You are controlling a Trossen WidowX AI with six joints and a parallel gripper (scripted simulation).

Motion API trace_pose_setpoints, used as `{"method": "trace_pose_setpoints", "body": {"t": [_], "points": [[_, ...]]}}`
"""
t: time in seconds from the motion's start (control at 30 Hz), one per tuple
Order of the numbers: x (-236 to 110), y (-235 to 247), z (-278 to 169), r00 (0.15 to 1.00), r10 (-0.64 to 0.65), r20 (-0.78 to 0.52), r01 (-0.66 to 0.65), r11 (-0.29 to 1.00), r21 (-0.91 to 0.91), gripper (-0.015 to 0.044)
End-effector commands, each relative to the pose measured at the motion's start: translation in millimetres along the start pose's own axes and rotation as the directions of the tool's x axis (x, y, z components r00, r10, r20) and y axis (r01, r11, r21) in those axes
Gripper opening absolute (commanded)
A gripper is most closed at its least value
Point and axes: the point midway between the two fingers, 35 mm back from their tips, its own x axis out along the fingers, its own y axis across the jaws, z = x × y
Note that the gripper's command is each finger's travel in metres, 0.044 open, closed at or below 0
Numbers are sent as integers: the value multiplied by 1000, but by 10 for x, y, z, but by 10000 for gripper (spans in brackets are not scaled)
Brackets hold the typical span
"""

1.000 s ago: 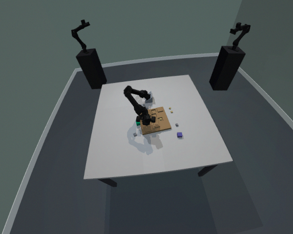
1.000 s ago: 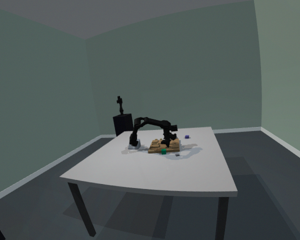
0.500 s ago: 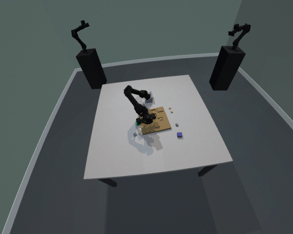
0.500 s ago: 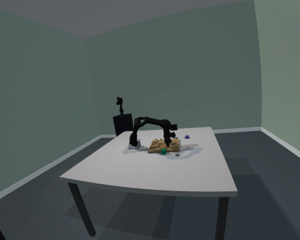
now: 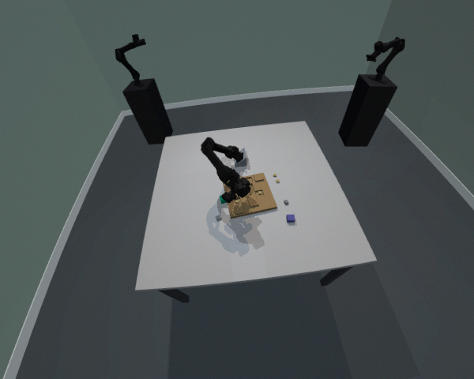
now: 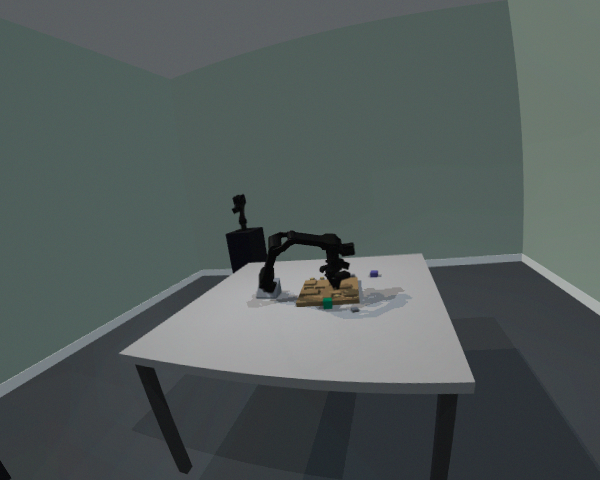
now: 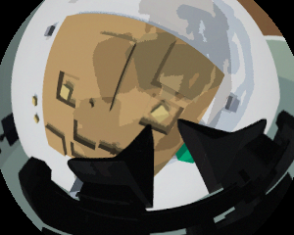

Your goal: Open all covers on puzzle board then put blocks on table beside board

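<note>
The tan puzzle board [image 5: 265, 200] [image 6: 310, 297] [image 7: 102, 59] lies mid-table. My gripper [image 5: 233, 197] [image 6: 336, 281] [image 7: 165, 125] is open and empty, low over the board's corner nearest the green block. A yellow block [image 7: 161, 113] sits in an uncovered well just beyond my fingertips. Another yellow block [image 7: 67, 93] sits in a well farther along the board. A green block [image 5: 221, 199] [image 6: 327, 303] [image 7: 184, 153] rests on the table against the board's edge. The state of the other covers is too small to tell.
On the table off the board lie a purple block [image 5: 290, 218] [image 6: 374, 273], two grey blocks [image 5: 286, 201] [image 5: 218, 217] [image 6: 354, 308] [image 7: 232, 101], and two small yellow pieces [image 5: 275, 175] [image 5: 277, 181]. The arm's base [image 5: 241, 161] stands behind the board.
</note>
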Motion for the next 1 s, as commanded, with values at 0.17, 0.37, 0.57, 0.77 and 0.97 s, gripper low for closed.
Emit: {"method": "trace_pose_setpoints", "body": {"t": [0.17, 0.37, 0.57, 0.77, 0.97], "points": [[-174, -10, 0, 1000, 2, 5, 0, 950, -311, 144], [-271, -5, -6, 1000, 2, 4, 0, 873, -488, 144], [-282, -5, -7, 1000, 2, 4, 0, 862, -507, 144], [-272, -5, -7, 1000, 2, 4, 0, 875, -485, 144], [-218, -5, -5, 1000, 2, 4, 0, 874, -486, 144]]}}
